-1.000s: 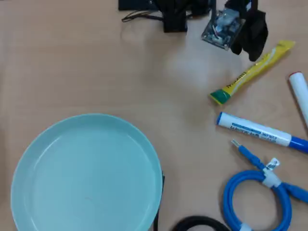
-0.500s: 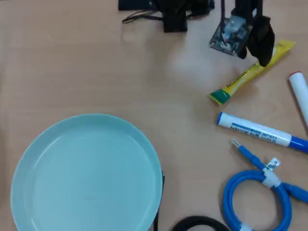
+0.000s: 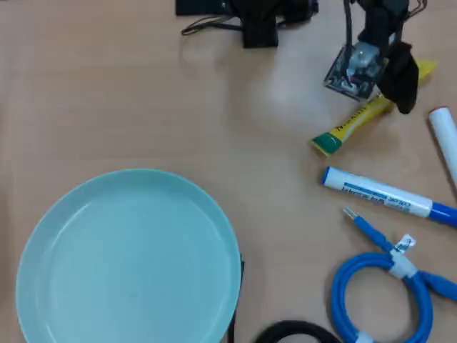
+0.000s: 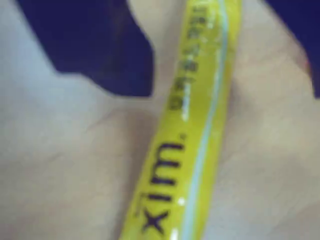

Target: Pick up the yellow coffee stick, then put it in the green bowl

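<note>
Item: we log the yellow coffee stick (image 4: 195,125) flat on the surface, long axis running between our parted, empty jaws, green bowl (image 3: 128,261) well apart at lower left overhead.

A black arm (image 3: 378,21) carries a small exposed circuit board (image 3: 351,71), thin dark cables, and a dark-jawed end effector (image 3: 400,86).

Desk (image 3: 128,93): wood-look top, pale tan, smooth, matt from my feed. Yellow coffee stick (image 4: 192,125): glossy foil, bright glare streak along length, slight crinkle. Green bowl (image 3: 128,261): smooth plain inside, soft sheen, I read glazed or plastic, cannot tell. Marker pen (image 3: 385,196): smooth white plastic barrel. Blue cable (image 3: 385,293): rubbery, smooth. Gripper (image 3: 396,89): black matt plastic.
</note>
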You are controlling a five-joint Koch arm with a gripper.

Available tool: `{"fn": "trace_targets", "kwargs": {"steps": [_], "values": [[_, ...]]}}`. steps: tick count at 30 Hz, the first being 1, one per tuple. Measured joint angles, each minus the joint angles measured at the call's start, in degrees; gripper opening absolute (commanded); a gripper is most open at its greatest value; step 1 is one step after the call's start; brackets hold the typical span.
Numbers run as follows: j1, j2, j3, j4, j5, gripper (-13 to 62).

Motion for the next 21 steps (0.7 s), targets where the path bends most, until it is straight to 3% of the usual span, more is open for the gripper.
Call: {"fn": "trace_targets", "kwargs": {"steps": [4,9,21], "values": [[0.2,-0.5,0.0,0.0,0.2,35.7],[0.4,-2.6,0.0,0.0,1.2,42.3],[1.8,-5.6,-1.8,-0.3,1.4,41.1]]}}
